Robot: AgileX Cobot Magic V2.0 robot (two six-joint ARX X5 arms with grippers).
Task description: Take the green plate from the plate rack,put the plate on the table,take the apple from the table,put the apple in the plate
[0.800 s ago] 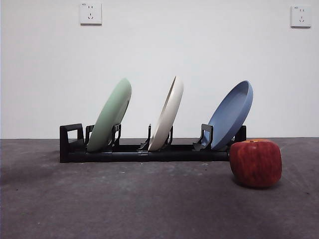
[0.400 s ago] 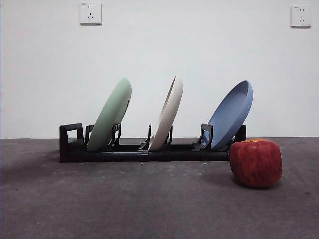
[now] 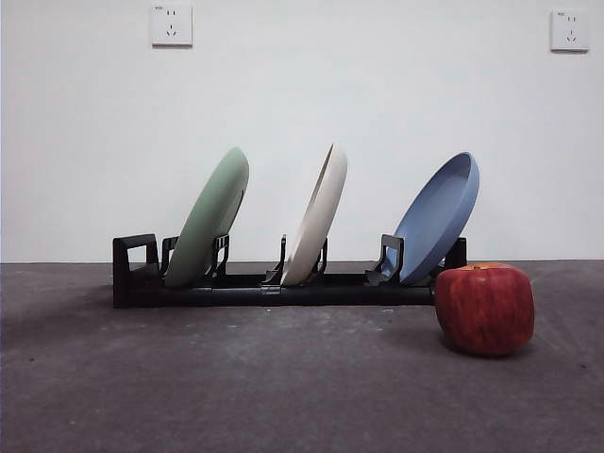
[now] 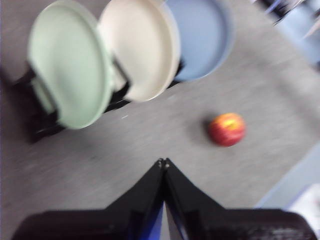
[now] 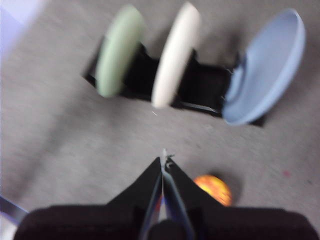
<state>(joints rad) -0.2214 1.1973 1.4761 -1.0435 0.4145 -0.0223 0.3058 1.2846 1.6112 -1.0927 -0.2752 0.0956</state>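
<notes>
The green plate (image 3: 211,219) leans in the left slot of the black plate rack (image 3: 274,288) on the dark grey table (image 3: 236,387). It shows too in the left wrist view, green plate (image 4: 70,65), and the right wrist view, green plate (image 5: 117,50). The red apple (image 3: 485,309) sits on the table just right of the rack's end; apple (image 4: 227,129), apple (image 5: 214,188). My left gripper (image 4: 163,162) hangs shut and empty high above the table, short of the rack. My right gripper (image 5: 164,159) is likewise shut, empty, above the table near the apple. Neither arm shows in the front view.
A cream-white plate (image 3: 317,217) stands in the rack's middle slot and a blue plate (image 3: 436,217) leans in the right one, close behind the apple. A white wall with two sockets rises behind the table. The table's edge (image 4: 287,175) lies beyond the apple in the left wrist view.
</notes>
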